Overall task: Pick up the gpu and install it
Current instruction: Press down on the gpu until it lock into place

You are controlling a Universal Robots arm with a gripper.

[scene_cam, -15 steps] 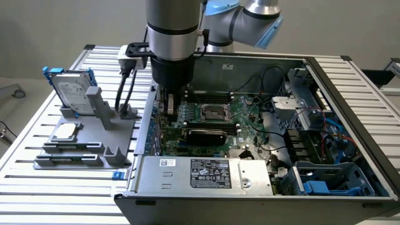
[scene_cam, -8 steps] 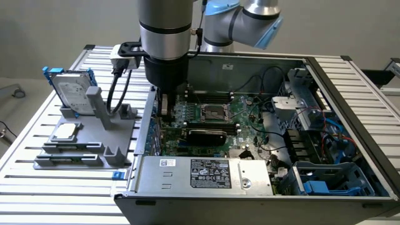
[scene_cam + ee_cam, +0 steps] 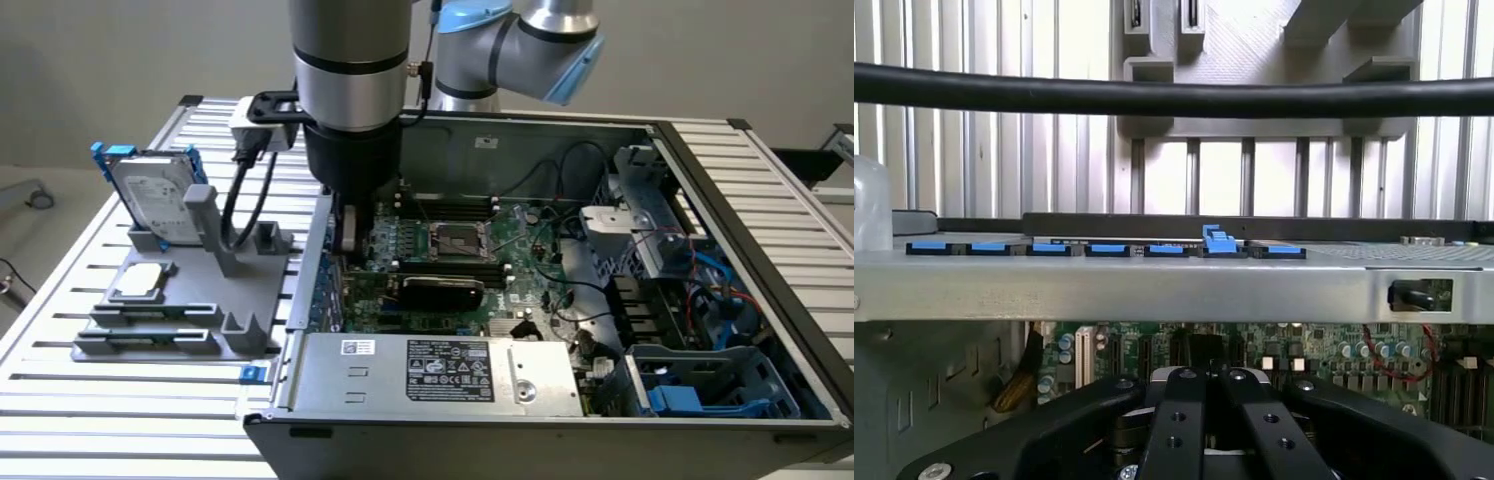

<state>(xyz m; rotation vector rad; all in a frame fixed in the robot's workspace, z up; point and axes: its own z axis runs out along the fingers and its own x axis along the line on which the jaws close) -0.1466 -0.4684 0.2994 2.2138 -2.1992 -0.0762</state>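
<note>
GPU look: we see the gpu [image 3: 438,290] as a small card with a black rounded cover, lying flat over the green motherboard [image 3: 461,250].
GPU place: inside the open computer case [image 3: 747,190], at 6 o'clock from the processor socket [image 3: 450,238].
Arm pose: the arm [image 3: 350,90] stands vertical and reaches down into the case near its wall on the exterior view's left.
Gripper: the gripper [image 3: 1206,395] has its fingers [image 3: 1179,420] pressed together, and we see nothing between them.
Gripper to card: it stands at 10 o'clock from the card, several centimetres away from it; they are not touching.
Outside: a hard drive [image 3: 150,192] stands upright in the grey holder [image 3: 187,300] on the table.
</note>
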